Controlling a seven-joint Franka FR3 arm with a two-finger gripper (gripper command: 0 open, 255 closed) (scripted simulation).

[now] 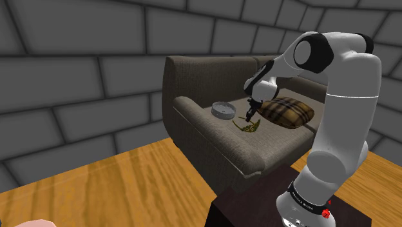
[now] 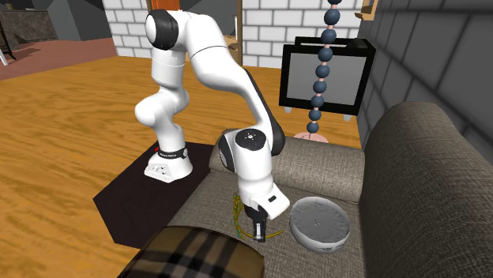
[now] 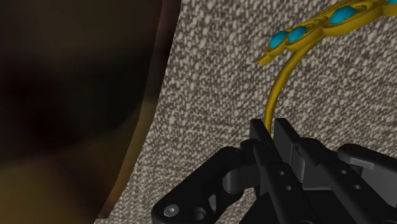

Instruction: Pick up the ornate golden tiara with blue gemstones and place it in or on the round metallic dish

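Wrist view: pincer (image 3: 272, 129) clenched on thin band of golden tiara (image 3: 298, 35), jewelled front seemingly farthest from it.

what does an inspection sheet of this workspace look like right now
surface: sofa seat, woven grey-brown fabric
job's things: tiara, gold with blue stones, low over the seat; dish, round, grey, on the seat, beside the tiara, apart from it
clutter: plaid cushion on the seat
grippers: gripper shut on the tiara's thin band
cables: nothing seen
surroundings: wood floor, grey block walls, dark stand beside the sofa
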